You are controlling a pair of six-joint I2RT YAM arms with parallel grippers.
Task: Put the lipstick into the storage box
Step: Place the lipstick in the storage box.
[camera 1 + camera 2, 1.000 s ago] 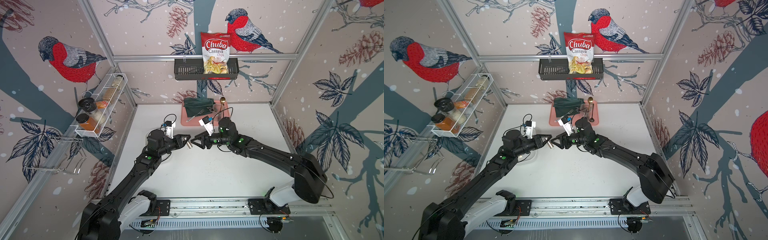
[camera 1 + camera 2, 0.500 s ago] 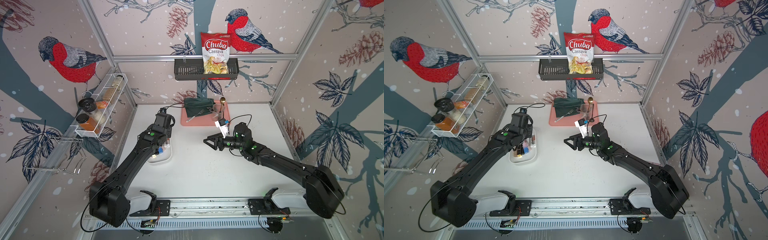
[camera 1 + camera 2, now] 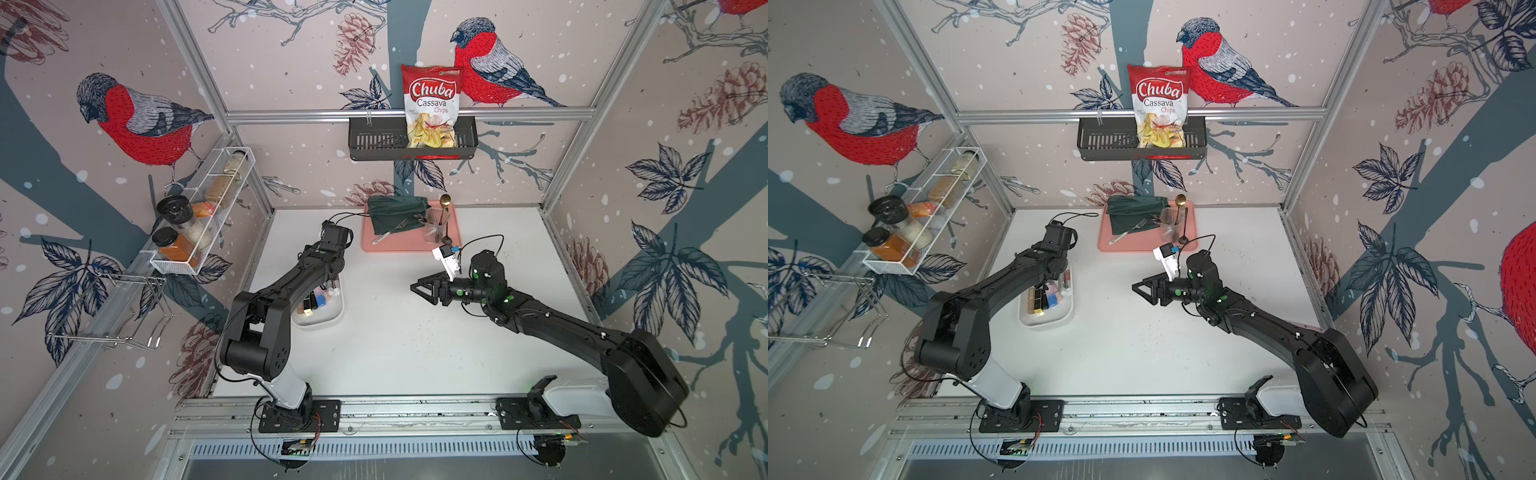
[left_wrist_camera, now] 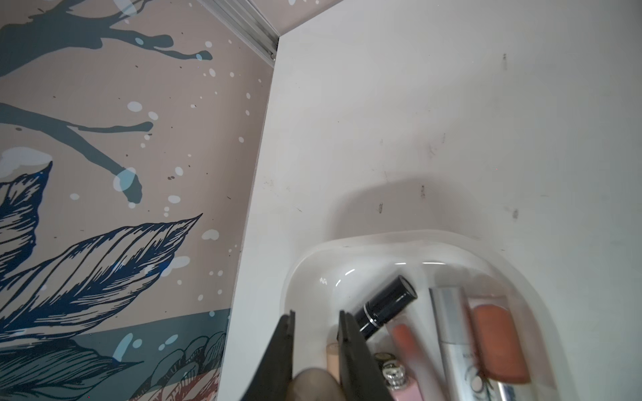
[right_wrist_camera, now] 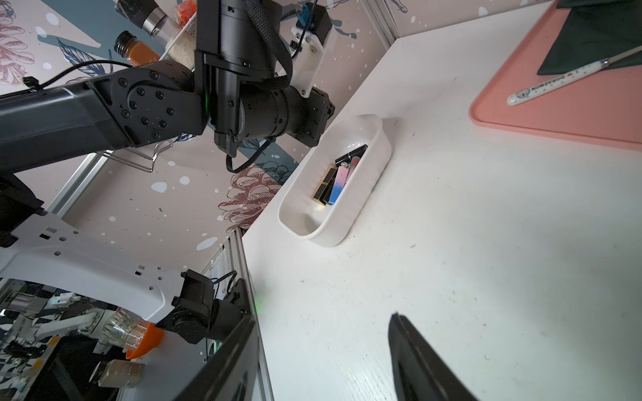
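one white storage box (image 3: 320,324) sits at nine o'clock on the bench (image 3: 415,353), holding at least five cosmetic tubes (image 5: 338,185), one of them black; the exact number is unclear. at twelve o'clock one pink tray (image 3: 411,246) carries one green cloth (image 3: 395,212), one fork (image 3: 390,232), one glass (image 3: 434,224) and one gold spoon (image 3: 445,201). the walls bear one black basket (image 3: 374,143) with one chips bag (image 3: 432,108) and one wire rack (image 3: 178,266) with four jars (image 3: 172,247).

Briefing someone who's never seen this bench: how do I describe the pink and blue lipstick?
On the tabletop, find the white storage box nearest the spice rack. Inside, the pink and blue lipstick is the only tube fading between two colours; its neighbours are black and gold or pale pink.
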